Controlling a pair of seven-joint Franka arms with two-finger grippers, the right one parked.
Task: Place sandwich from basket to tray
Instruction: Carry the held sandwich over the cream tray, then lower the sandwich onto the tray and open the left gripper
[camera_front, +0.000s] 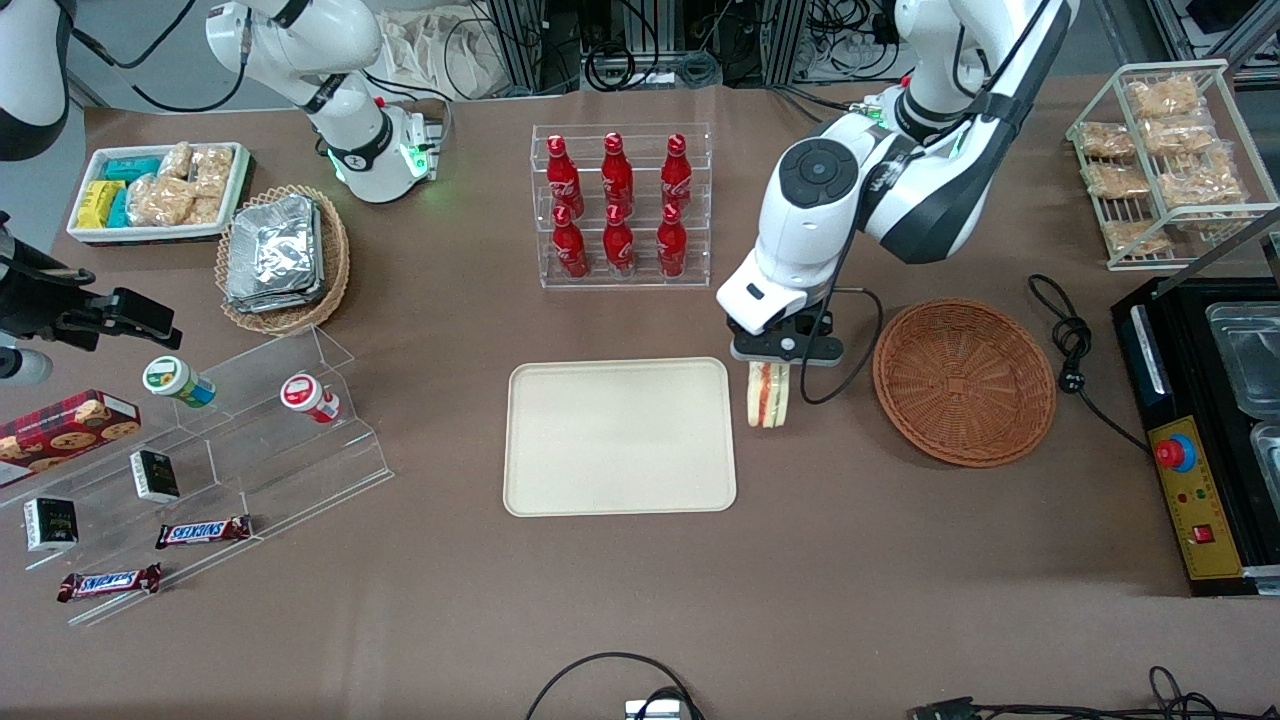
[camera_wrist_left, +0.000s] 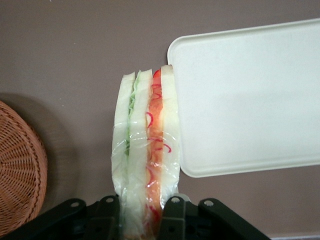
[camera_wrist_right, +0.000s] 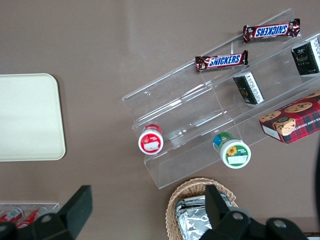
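Note:
The sandwich, a wrapped wedge of white bread with red, orange and green layers, hangs point-down from my gripper, which is shut on it. It hovers over the brown table between the reddish-brown wicker basket and the cream tray, right beside the tray's edge. Nothing lies in the basket or on the tray.
A clear rack of red bottles stands farther from the front camera than the tray. A black appliance and a wire rack of snack bags sit at the working arm's end. Acrylic steps with snacks and a foil-pack basket lie toward the parked arm's end.

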